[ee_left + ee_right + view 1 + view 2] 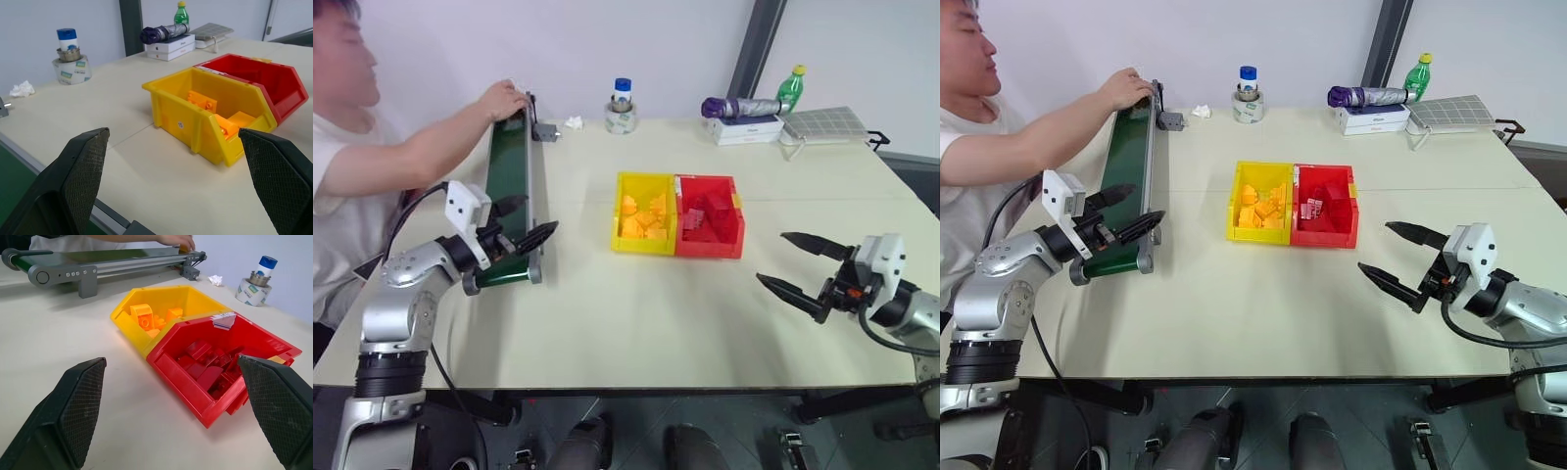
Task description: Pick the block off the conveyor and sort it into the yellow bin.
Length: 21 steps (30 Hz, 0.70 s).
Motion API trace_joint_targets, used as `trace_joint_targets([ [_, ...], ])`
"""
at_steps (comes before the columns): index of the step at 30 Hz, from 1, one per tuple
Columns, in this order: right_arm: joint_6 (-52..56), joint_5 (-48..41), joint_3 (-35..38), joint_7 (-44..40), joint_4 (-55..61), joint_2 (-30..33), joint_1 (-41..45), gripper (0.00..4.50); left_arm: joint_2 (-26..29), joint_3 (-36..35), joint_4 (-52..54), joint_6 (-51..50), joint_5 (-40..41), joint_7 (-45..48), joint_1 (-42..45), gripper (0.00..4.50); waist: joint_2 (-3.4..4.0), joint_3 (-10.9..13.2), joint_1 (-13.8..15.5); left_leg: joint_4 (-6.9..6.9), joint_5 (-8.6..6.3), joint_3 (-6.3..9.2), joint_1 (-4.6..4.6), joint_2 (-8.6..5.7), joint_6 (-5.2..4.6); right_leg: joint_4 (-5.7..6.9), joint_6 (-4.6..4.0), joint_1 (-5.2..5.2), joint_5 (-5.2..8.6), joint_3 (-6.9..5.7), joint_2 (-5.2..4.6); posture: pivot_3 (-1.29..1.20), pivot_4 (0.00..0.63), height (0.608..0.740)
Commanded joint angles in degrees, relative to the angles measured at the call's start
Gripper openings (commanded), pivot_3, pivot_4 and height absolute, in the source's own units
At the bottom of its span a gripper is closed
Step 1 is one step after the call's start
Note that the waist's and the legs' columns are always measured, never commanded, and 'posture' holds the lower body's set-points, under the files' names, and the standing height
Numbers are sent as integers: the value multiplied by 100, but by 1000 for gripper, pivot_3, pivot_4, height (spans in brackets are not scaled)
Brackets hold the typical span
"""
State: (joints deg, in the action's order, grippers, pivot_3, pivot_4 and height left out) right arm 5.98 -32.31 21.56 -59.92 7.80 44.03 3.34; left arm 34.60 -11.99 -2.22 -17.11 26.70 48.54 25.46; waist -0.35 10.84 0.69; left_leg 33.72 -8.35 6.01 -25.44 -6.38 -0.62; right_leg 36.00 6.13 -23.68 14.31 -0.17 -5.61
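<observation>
Black left pincer (524, 220) gapes empty at the conveyor's (508, 171) near end; right pincer (800, 264) open over the desk (607, 323). Yellow bin (644, 212) mid-desk. Block hidden under a person's hand (502, 100) far up-belt; reaching risks collision.

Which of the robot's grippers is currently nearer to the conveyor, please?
The left. The left gripper hovers open just above the near end of the conveyor. The right gripper, also open, is far off across the table, beyond the yellow bin and red bin.
</observation>
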Motion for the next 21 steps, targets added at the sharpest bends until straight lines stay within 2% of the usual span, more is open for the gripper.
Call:
trace_joint_targets([
  [1,-30,-65,165,29,195,85,85,4500,36,-8,9,135,-18,62,126,4462,0,0,0,0,0,0,0,0,0,0,0,0,0,0,0,0,150,740],
  [21,-84,16,-152,-125,-126,4,528,4500,133,-360,348,232,-25,-260,-291,4462,0,0,-2,5,0,0,1,0,0,0,0,2,-1,-1,0,0,150,740],
])
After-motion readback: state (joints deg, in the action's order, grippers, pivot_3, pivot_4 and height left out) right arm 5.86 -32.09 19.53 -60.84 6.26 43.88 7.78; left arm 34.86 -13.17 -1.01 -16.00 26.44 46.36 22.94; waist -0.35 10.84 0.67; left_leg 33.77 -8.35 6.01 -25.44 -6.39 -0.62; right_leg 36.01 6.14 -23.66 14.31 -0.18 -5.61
